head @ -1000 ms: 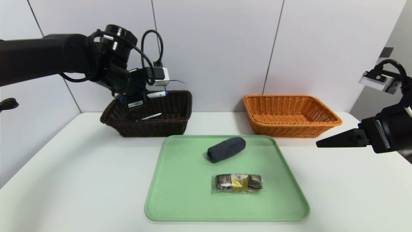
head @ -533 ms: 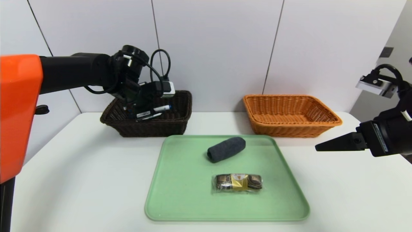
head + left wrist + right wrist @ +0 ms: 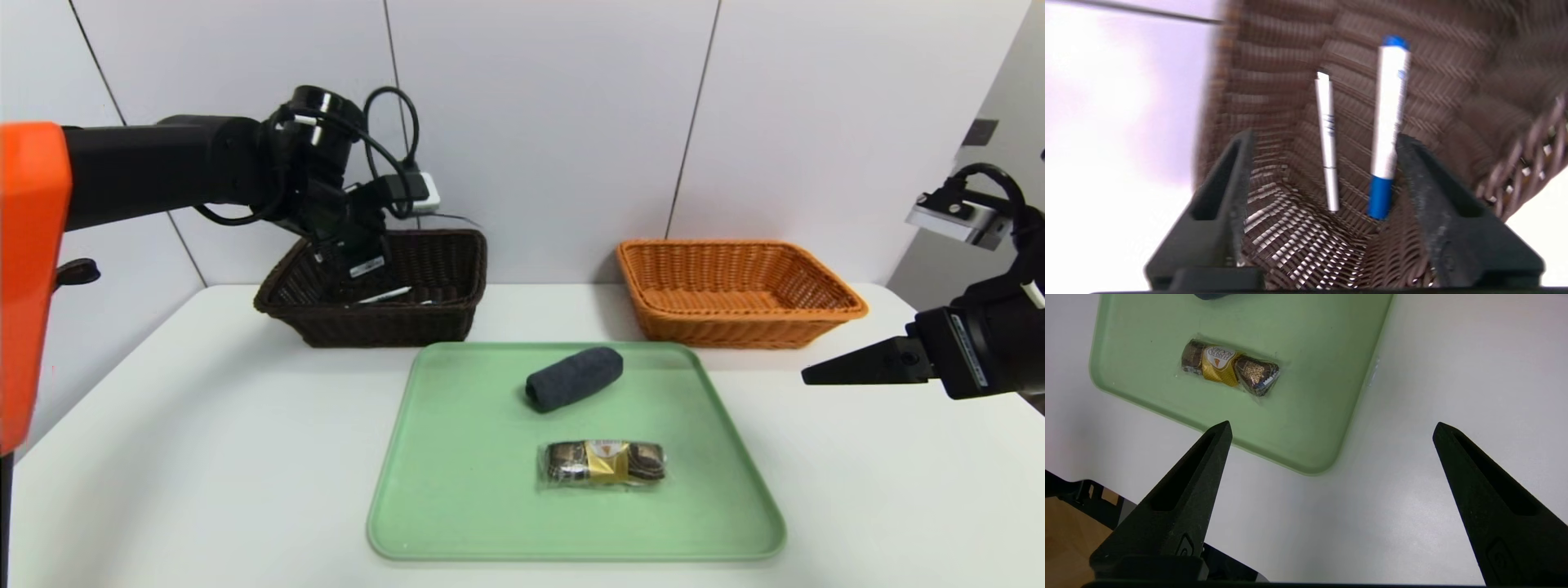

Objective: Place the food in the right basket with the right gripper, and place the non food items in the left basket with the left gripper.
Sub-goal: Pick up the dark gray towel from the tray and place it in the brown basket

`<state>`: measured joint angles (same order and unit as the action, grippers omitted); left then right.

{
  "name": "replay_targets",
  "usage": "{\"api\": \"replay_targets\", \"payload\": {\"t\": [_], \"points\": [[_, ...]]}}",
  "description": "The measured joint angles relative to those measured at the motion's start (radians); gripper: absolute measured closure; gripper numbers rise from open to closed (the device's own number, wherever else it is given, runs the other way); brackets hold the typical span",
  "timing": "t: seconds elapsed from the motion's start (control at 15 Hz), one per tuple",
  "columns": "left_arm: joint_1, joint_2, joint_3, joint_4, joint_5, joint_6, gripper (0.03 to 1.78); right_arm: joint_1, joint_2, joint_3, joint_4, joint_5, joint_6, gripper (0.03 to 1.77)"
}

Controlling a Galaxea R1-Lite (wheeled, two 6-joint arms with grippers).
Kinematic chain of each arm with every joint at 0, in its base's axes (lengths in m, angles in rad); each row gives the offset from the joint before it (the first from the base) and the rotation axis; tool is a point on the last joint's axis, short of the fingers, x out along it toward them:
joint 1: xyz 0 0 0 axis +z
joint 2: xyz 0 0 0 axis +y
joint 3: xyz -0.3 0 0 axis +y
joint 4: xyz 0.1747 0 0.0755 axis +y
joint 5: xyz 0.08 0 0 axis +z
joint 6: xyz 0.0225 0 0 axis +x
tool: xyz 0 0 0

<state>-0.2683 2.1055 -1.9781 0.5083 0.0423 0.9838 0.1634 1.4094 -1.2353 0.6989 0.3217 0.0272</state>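
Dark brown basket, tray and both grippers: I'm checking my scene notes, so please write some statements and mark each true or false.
1. The dark brown basket holds a blue-capped marker. True.
2. The rolled dark cloth lies in the orange basket. False: it lies on the green tray.
3. The left gripper is open over the dark brown basket. True.
4. The right gripper holds the packaged snack. False: it is open beside the tray, holding nothing.
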Motion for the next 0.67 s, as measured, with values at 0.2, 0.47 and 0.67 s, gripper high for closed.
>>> {"api": "replay_targets", "payload": {"t": [0.2, 0.47, 0.67], "points": [[-0.014, -0.059, -0.001, -0.045, 0.002, -0.204, 0.41, -0.001, -0.01, 0.006, 0.0, 0.0, 0.001, 0.1], [-0.088, -0.135, 0.003, -0.03, 0.006, -0.533, 0.3, -0.001, -0.02, 0.01, -0.001, 0.0, 0.003, 0.1], [-0.189, -0.179, 0.01, 0.013, 0.003, -0.757, 0.23, -0.001, -0.028, 0.01, 0.0, -0.001, 0.003, 0.1]]}}
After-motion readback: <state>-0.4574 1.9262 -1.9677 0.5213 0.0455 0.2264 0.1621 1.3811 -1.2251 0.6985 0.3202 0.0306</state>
